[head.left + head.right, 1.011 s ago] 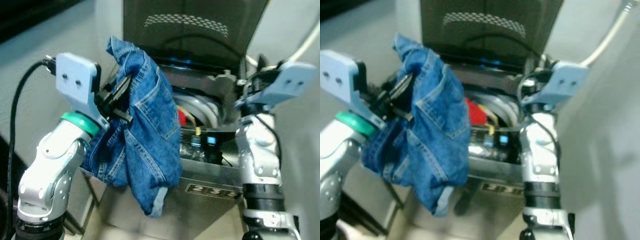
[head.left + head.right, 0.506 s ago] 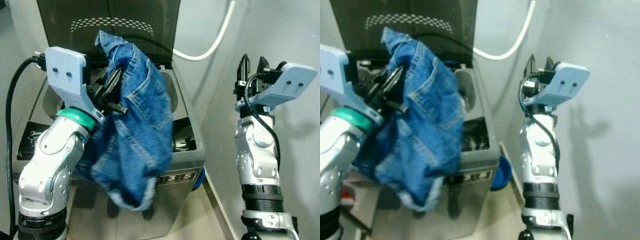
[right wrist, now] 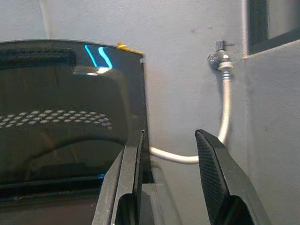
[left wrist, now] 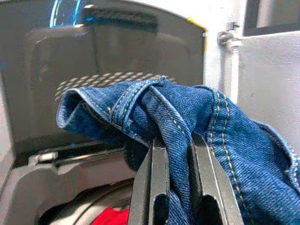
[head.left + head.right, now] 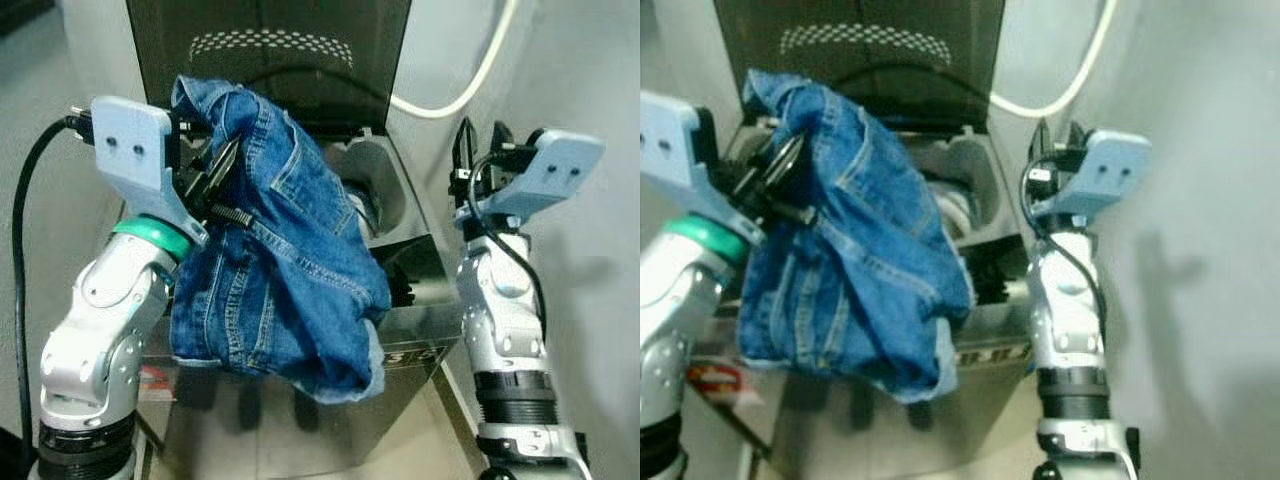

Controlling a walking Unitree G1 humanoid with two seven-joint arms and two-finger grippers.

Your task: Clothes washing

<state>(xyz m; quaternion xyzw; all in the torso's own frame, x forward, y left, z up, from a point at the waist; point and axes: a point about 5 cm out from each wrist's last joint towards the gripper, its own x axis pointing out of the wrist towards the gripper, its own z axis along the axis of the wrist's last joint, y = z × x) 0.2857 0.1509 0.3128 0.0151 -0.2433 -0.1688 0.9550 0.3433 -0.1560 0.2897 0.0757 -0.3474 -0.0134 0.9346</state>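
My left gripper is shut on a pair of blue denim jeans, held up in front of the open top-loading washing machine. The jeans hang down over the machine's front edge and hide much of the drum opening. In the left wrist view the denim is pinched between my two black fingers, and a red garment lies in the drum below. My right gripper is open and empty, raised to the right of the machine near the wall.
The machine's dark lid stands upright behind the jeans. A white hose runs from a wall tap down to the machine. A grey wall is close on the right. A black cable loops beside my left arm.
The camera has shifted, so the machine sits further right in view. The jeans have swung to the right and now spread wider over the machine's front. Both grippers keep their hold.
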